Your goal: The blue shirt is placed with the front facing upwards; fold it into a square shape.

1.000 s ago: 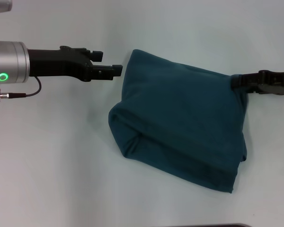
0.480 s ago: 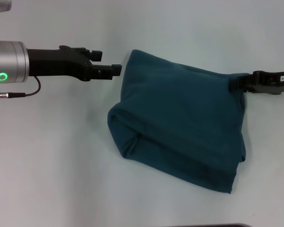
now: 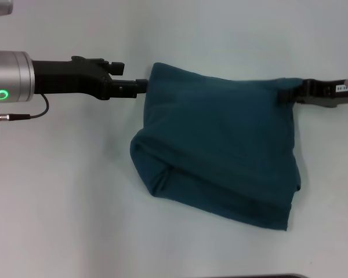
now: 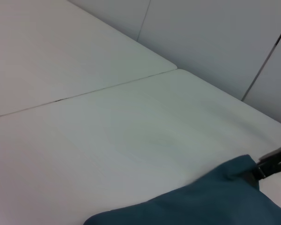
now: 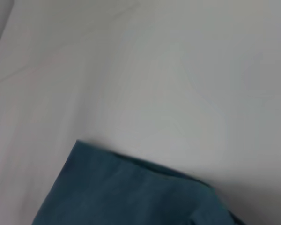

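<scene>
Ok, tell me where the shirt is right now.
In the head view the shirt lies folded on the white table, centre-right, with the left gripper at its far left corner and the right gripper at its far right corner.

The blue shirt (image 3: 220,145) hides the tips of the right gripper (image 3: 287,95); its lettering and collar are folded out of sight

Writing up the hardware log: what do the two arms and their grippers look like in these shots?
Left arm: a silver metal cylindrical wrist section with a glowing green ring light, a thin black cable looping beneath it, then a black angular body tapering to the left gripper. Right arm: less is in frame; a slim black link carrying a small white label with dark print, leading to the black right gripper.
</scene>
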Action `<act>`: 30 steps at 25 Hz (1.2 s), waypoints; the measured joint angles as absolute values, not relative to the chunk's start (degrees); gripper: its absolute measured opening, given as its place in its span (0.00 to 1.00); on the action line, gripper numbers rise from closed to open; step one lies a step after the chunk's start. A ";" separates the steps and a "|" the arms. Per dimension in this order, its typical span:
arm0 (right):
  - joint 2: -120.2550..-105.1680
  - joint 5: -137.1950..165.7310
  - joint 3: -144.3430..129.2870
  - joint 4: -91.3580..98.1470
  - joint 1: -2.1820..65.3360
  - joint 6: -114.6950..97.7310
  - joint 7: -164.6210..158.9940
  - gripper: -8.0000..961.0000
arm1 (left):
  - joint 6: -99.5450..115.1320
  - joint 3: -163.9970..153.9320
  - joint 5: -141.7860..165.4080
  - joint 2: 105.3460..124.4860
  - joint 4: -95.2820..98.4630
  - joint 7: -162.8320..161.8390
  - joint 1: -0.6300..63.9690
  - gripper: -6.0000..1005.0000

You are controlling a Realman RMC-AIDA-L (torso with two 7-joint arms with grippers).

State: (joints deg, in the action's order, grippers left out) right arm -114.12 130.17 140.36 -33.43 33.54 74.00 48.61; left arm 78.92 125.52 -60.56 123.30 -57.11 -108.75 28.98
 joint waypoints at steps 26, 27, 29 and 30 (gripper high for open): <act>-117.06 128.02 134.95 -32.87 39.86 63.65 51.15 0.12 | 77.51 125.60 -60.56 123.30 -56.95 -108.78 28.77 0.79; -117.07 128.02 134.96 -32.87 39.78 63.63 51.17 0.12 | 77.51 125.60 -60.56 123.30 -56.95 -108.83 28.75 0.79; -117.06 127.94 135.20 -33.01 39.52 63.62 51.51 0.13 | 77.65 125.61 -60.56 123.27 -57.11 -108.97 28.68 0.79; -117.04 127.60 135.38 -33.20 39.26 63.66 51.91 0.13 | 77.83 125.60 -60.56 123.25 -57.24 -109.04 28.64 0.79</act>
State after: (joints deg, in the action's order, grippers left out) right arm -117.04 127.60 135.38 -33.20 39.26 63.66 51.91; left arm 77.83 125.60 -60.56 123.25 -57.24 -109.04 28.64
